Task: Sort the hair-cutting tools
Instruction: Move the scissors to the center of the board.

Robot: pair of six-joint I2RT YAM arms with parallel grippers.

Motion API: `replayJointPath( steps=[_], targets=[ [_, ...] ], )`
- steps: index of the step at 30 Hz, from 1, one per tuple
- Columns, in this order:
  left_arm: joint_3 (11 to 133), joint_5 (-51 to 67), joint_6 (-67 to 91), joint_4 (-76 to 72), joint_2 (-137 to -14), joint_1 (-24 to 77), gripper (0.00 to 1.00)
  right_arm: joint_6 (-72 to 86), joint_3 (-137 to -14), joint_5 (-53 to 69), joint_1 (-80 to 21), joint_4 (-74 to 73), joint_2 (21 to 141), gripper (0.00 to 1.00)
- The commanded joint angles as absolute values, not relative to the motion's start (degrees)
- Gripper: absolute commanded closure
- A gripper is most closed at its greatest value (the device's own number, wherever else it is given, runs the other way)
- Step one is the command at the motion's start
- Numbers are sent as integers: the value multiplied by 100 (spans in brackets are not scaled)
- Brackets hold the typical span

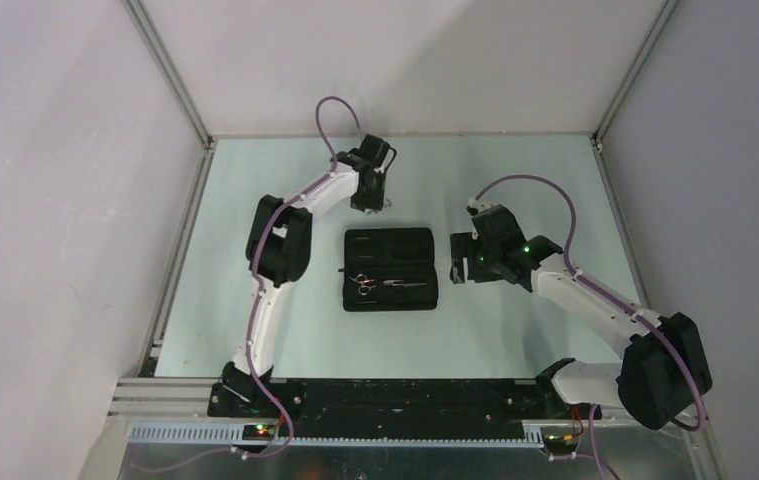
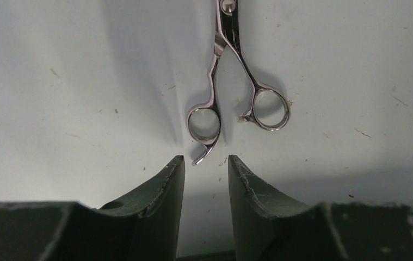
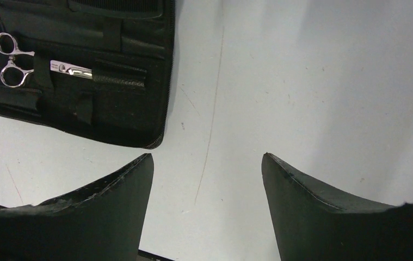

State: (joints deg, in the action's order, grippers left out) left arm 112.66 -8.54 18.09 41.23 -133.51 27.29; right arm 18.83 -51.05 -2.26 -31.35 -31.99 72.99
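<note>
One pair of silver scissors (image 2: 236, 81) lies flat on the pale table, ring handles toward my left gripper (image 2: 206, 160). That gripper is open and empty, its fingertips just short of the handle's curved tang. In the top view the left gripper (image 1: 370, 203) hovers beyond the far edge of the open black case (image 1: 405, 300). A second pair of scissors (image 1: 365, 283) is strapped inside the case and also shows in the right wrist view (image 3: 9, 57). My right gripper (image 3: 208, 157) is open and empty over bare table right of the case (image 3: 139, 122). I cannot clearly pick out the combs.
The table (image 1: 515, 340) is pale green with metal rails along its left, right and near edges. A dark ribbed strip (image 3: 117, 4) lies along the far half of the case. The arm bases stand at the near edge.
</note>
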Motion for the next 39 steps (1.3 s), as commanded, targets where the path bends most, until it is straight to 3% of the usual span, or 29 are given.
replayJointPath(
  steps=[1,6,12,23,30,32,39],
  targets=[
    [11617,-584,1927,4384,-13553,2725,60,1999,-4969,-244,-2997,-3235,6946,23],
    [11677,-414,1877,4547,-13656,2756,71,2023,-4909,-244,-2935,-3279,6778,23],
    [11711,-76,1589,4617,-13688,2963,98,2049,-4913,-214,-2905,-3314,6664,24],
    [12720,200,1111,4558,-14105,4325,100,2234,-4828,-509,-2827,-3530,6398,24],
    [12286,599,1373,4227,-13818,4930,100,2897,-4514,-1088,-2630,-3709,5843,26],
    [11865,638,1589,3964,-13501,5000,96,2908,-4461,-1150,-2610,-3636,5663,26],
    [10186,477,2634,2877,-11623,4402,51,2438,-4463,-546,-2404,-2753,5638,27]
  ],
)
